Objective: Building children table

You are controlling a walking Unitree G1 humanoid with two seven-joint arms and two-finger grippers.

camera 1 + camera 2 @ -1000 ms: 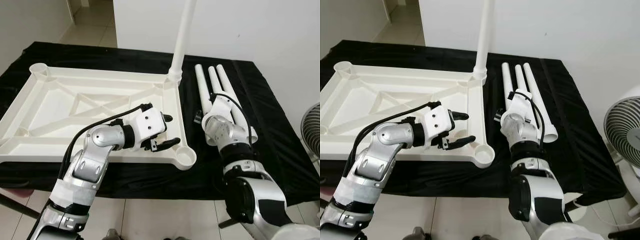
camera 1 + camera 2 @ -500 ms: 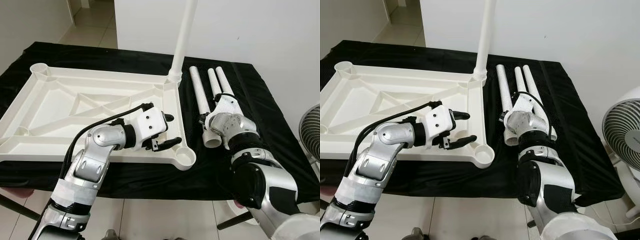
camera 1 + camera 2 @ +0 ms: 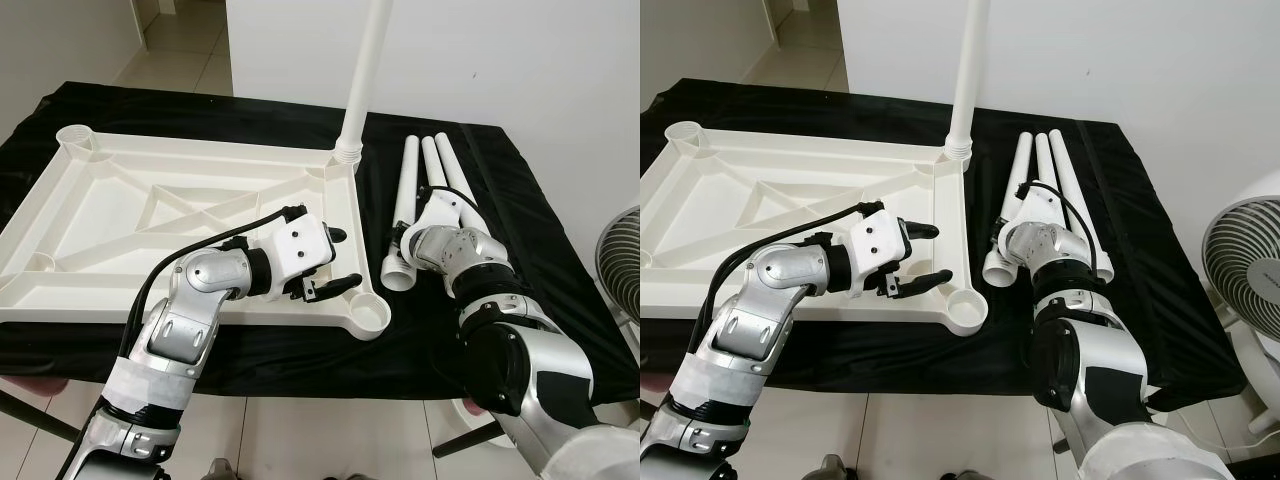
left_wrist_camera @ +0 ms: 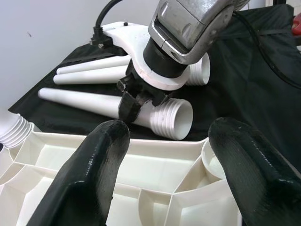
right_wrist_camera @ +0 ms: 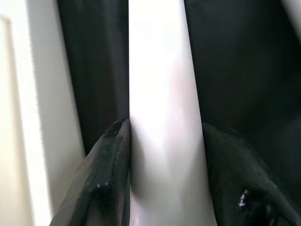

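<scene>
The leg (image 3: 404, 215) is a long white tube, right of the middle of the picture, lying on the black counter (image 3: 560, 300) just beside the tabletop (image 3: 120, 215). Its wide ridged end points toward the near edge, close to the empty corner cup (image 3: 371, 316). It looks light, hard and smooth, so it could slip or roll. A good place to hold it is near the wide end, and that is where the right pincer (image 5: 160, 165) has it, its two black fingers (image 5: 110, 174) squeezed on either side of the tube.

Two more legs (image 3: 445, 175) lie next to it, toward the upper right, touching each other.

The tabletop is big, white and upside down, filling the left and middle of the picture. It looks stiff, with ribs crossing inside. It has a round cup at each corner. One leg (image 3: 365, 70) already stands straight up in the far right cup. The near right cup has nothing in it. The far left cup (image 3: 75, 135) looks bare too.

The left pincer (image 3: 335, 262) hangs over the tabletop's right rim, near the bare cup. Its fingers (image 4: 94, 165) are spread wide and hold nothing.

I think the held leg goes into the near right cup next, ridged end down.
</scene>
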